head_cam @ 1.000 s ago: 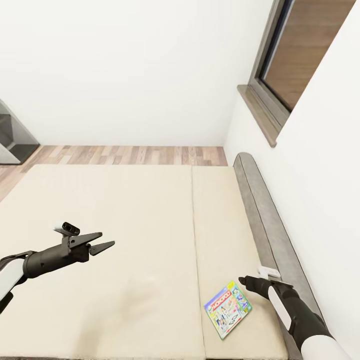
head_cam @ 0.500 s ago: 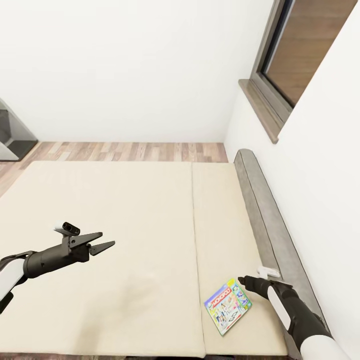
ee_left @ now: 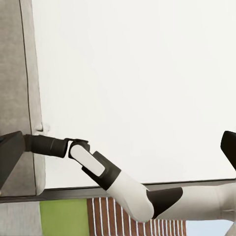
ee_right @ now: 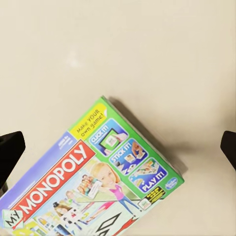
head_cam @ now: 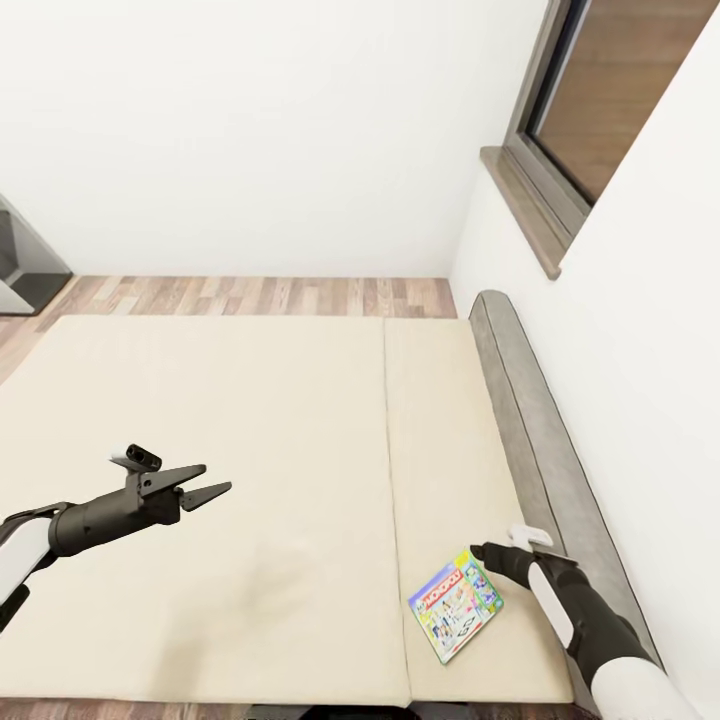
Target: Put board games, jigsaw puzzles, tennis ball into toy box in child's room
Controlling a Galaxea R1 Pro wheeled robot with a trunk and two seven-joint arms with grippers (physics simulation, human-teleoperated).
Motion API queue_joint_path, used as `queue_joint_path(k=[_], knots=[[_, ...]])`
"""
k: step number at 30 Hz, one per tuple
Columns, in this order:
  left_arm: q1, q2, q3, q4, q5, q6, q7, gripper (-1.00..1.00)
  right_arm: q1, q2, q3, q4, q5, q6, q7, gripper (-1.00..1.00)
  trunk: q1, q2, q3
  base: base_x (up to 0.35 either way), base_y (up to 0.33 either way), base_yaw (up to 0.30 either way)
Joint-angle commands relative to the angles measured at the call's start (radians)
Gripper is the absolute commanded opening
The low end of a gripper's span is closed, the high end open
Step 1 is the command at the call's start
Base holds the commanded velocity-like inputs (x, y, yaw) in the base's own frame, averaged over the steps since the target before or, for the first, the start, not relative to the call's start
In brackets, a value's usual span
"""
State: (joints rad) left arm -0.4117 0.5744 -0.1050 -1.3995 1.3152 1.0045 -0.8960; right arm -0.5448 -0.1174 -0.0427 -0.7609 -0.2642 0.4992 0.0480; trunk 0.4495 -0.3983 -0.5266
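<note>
In the head view, the bed [head_cam: 250, 450] fills the lower half of the picture, a cream mattress with one seam line running from 12 to 6 o'clock right of centre, and a grey headboard [head_cam: 530, 420] along its right side against the white wall under a window [head_cam: 600, 90]. Wood floor [head_cam: 250, 297] shows beyond the far edge of the bed. The Monopoly board game [head_cam: 455, 605] lies flat on the mattress at about 5 o'clock, just right of the seam and tilted. The right gripper [head_cam: 487, 552] hangs just beside the box's upper right corner, toward 2 o'clock from it; its fingers cannot be told apart here. The left gripper [head_cam: 208, 482] hovers over bare mattress at 8 o'clock, well apart from the box, fingers spread and holding nothing. In the left wrist view, the right arm [ee_left: 98, 169] reaches across the pale mattress toward the headboard. In the right wrist view, the Monopoly board game [ee_right: 93, 182] lies below on the mattress, and the dark fingertips [ee_right: 11, 152] stand wide apart at either edge, released, with nothing between them.
</note>
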Motion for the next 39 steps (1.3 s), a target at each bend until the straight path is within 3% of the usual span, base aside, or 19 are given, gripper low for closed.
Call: queue_joint_path(k=[1,39], knots=[[-0.001,0.001,-0.001,0.000,0.002,0.003,-0.003,1.00,-0.003,0.001,-0.003,0.001,0.001,0.004,0.004,1.00,0.000,-0.002,-0.003,0.000,0.000,0.000],[-0.001,0.001,-0.002,0.000,0.002,0.003,-0.003,1.00,-0.007,0.021,-0.002,0.008,0.001,-0.012,0.006,1.00,0.000,-0.002,-0.061,0.000,0.000,0.000]])
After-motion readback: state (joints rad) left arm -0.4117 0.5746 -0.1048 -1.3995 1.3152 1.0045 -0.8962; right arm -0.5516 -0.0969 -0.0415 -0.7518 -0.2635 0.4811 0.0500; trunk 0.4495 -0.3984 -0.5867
